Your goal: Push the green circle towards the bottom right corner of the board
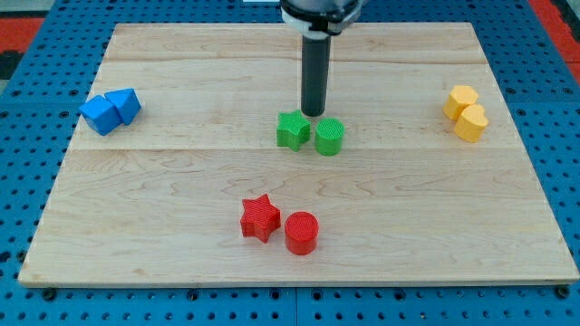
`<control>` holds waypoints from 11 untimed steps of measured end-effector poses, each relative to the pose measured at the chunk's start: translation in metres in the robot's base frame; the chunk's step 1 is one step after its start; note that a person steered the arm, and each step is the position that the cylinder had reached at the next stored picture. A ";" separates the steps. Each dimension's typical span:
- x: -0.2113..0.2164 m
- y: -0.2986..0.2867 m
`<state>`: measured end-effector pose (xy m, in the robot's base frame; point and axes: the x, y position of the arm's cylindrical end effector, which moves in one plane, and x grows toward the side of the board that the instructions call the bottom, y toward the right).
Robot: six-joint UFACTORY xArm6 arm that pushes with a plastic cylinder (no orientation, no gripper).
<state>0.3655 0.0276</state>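
At the view's left on the pale wooden table sit two blue blocks, touching. Near the middle, a green star block stands just beside the green circle block. My tip rests just above and between them; there is no gripper. Below lie a red star and red cylinder. Two yellow blocks sit far right.

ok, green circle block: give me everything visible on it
The green circle block is a short, bright green cylinder with fine ribbed sides, plastic-looking, standing upright on its flat base on the pale wooden board near the centre. The green star block sits close on the view's left, touching or nearly so. My tip, the dark rod's lower end, is just above both, towards the view's top, over the gap between them; contact cannot be told.
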 end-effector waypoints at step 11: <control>0.094 0.111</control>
